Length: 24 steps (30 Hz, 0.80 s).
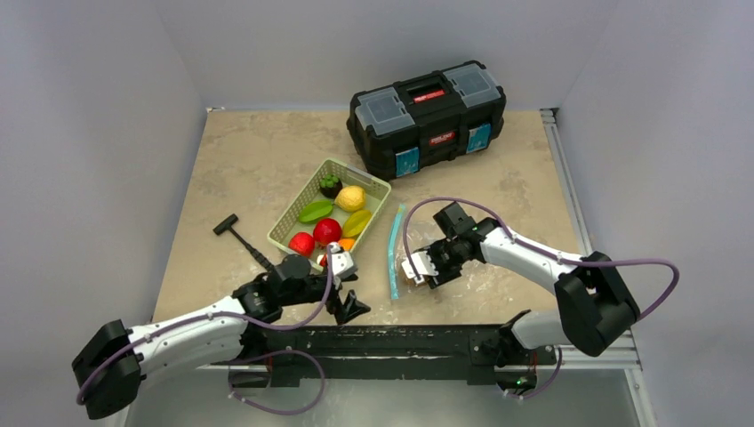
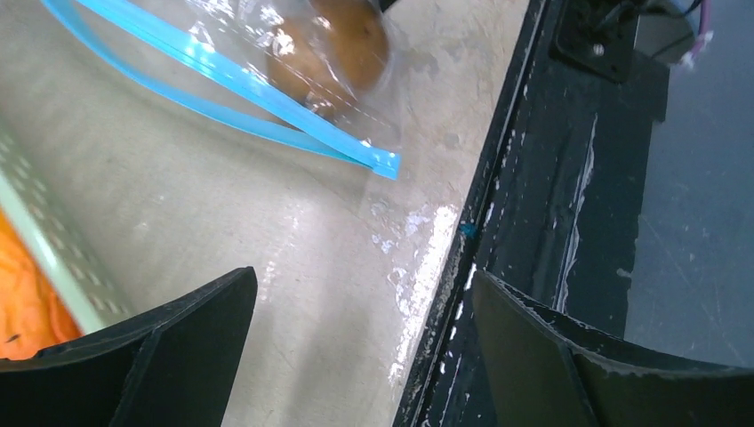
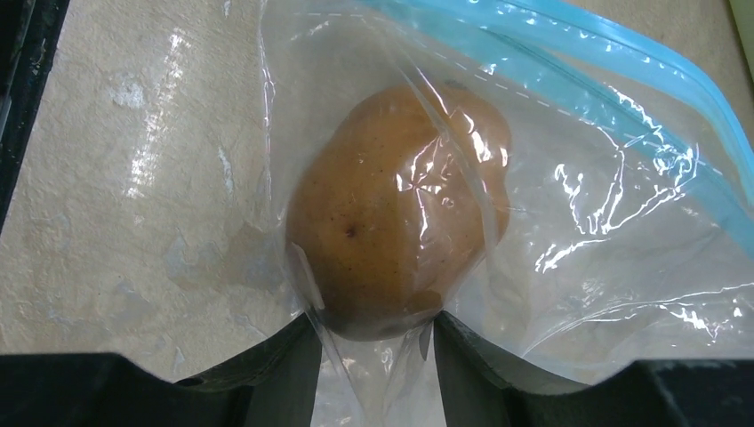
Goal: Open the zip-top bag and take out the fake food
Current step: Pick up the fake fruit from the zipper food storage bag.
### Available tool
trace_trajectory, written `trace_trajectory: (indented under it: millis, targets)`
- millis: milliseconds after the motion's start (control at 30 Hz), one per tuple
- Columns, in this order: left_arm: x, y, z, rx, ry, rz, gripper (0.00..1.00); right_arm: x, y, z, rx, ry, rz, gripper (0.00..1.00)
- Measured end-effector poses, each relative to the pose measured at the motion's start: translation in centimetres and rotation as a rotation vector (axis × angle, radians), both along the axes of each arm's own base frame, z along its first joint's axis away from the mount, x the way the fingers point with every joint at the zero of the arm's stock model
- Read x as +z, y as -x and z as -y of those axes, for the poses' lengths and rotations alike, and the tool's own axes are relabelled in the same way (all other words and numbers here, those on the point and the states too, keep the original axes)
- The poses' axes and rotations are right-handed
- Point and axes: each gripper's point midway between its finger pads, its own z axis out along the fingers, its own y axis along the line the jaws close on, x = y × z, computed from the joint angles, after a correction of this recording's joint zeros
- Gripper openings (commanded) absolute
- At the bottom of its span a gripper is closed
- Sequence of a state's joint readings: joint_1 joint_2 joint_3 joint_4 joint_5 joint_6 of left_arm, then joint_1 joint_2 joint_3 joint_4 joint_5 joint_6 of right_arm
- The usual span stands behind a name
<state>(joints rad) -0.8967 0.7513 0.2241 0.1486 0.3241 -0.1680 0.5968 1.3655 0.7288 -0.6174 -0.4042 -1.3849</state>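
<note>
Desk (image 1: 249, 151) of mottled beige stone pattern, seen from above, carrying a black toolbox (image 1: 427, 116) at the far edge, a pale green lattice basket (image 1: 298, 203) near the middle and a black T-handled tool (image 1: 240, 236) to its left. Fake food (image 1: 327, 229) lies in the basket: red, yellow, green, orange and dark pieces. Zip-top bag (image 1: 394, 249) lies flat on the desk just right of the basket, with its teal strip towards the basket. Left pincer (image 1: 348, 307) hangs at the basket's near corner, and right pincer (image 1: 413, 269) is at the bag. Left wrist view: left pincer (image 2: 364, 285) has its jaws wide apart and nothing between them, above bare desk by the black front rail. The zip-top bag (image 2: 222, 80) lies ahead with a brown piece (image 2: 342, 44) inside, and the basket (image 2: 53, 258) wall is at the left with an orange piece (image 2: 22, 311) behind it. Right wrist view: the zip-top bag (image 3: 605, 205) is clear and crinkled and holds the brown piece (image 3: 391, 205), potato-shaped. Right pincer (image 3: 373, 342) has its jaws partly apart, flanking the piece's lower end through the film. Whether they clamp it cannot be told.
</note>
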Motion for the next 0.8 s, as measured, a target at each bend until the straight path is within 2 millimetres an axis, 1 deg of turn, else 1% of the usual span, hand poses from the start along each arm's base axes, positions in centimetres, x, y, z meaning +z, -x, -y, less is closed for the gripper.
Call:
trace_trajectory:
  millis: [67,200,300,367,467,700,800]
  targets:
    - [-1.0,0.6,0.4,-0.033,-0.040,0.017,0.90,0.0,-0.1,0.0,0.018,0.000,0.011,0.45]
    - [-3.3,1.3,0.6,-0.069,-0.148,0.053,0.90,0.2,-0.2,-0.1,0.063,-0.005,0.039,0.45]
    - [-4.0,1.3,0.8,-0.088,-0.211,0.120,0.89,0.3,0.0,0.0,0.097,-0.009,0.056,0.46]
    - [-3.9,0.9,1.0,-0.093,-0.235,0.182,0.89,0.2,0.2,0.1,0.120,-0.008,0.065,0.46]
    - [-3.6,0.3,1.2,-0.093,-0.240,0.252,0.85,0.1,0.6,0.2,0.153,-0.006,0.068,0.46]
    - [-1.5,-1.5,2.7,-0.073,-0.184,0.390,0.75,0.1,1.8,-0.2,0.228,-0.034,0.043,0.45]
    - [-1.7,-2.0,3.1,-0.071,-0.189,0.419,0.71,0.2,2.4,-0.6,0.256,-0.045,0.032,0.44]
